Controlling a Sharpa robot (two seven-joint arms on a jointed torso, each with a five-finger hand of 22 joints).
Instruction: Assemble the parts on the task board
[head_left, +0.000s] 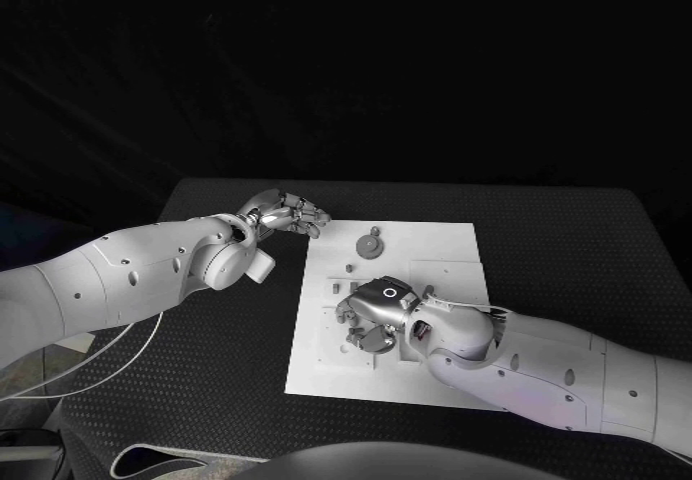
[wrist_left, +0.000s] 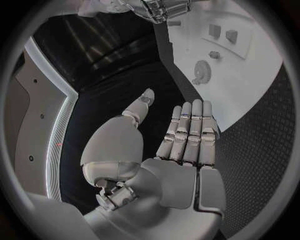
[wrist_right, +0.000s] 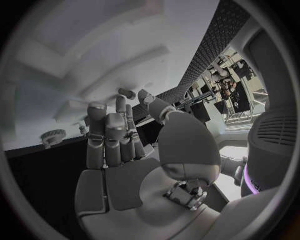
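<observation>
Our right hand (head_left: 378, 312) hovered low over the task board (head_left: 433, 250), fingers bent; whether it held a part we could not tell. Our left hand (head_left: 289, 213) waited just off the board's far corner, flat, holding nothing. We judged a part was being seated; the next move needed careful alignment. The left wrist view showed a toothed gear (wrist_left: 201, 71) plainly, which was tiny from the head.

A black bench (head_left: 562, 240) with a bumpy, dotted top is seen in the middle of the head view. Everything behind and beside it is dark, so no walls can be made out there. Thin pale cables (head_left: 87, 370) are laid over the bench's near left corner. In the right wrist view, what may be shelves or desks (wrist_right: 228, 85) are glimpsed far off.
</observation>
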